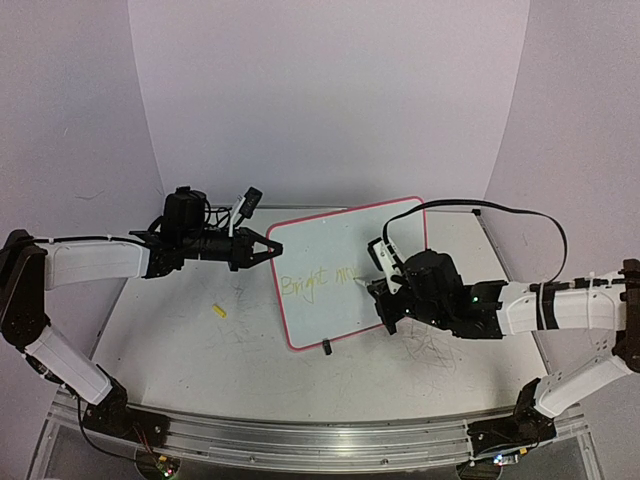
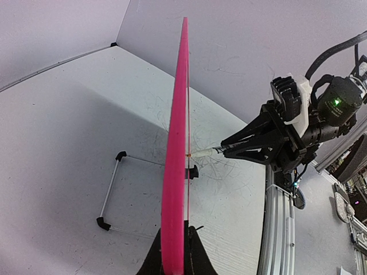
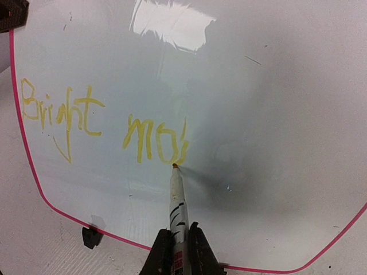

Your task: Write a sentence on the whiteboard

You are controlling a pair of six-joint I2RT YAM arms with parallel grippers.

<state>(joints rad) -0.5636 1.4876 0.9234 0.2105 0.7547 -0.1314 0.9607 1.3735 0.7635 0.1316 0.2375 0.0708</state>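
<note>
The top external camera is looking down from above and behind the arm bases, taking in the whole table point(image 1: 180, 350) from afar. The left wrist camera is sighting edge-on along the whiteboard point(image 2: 175, 172) toward the right gripper point(image 2: 226, 147). The right wrist camera is facing the whiteboard closely, along its marker point(image 3: 178, 200). All three are sharing the whiteboard.

Yellow sentence point(image 3: 140, 143) on white, pink-rimmed whiteboard point(image 3: 258, 114); white, black-banded marker point(image 3: 178, 200).

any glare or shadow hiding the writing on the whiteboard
right wrist: a glare patch sits high on the whiteboard, clear of the yellow writing; the marker throws a shadow right of its tip; top external: writing faint; left wrist: board edge-on, none shows
</note>
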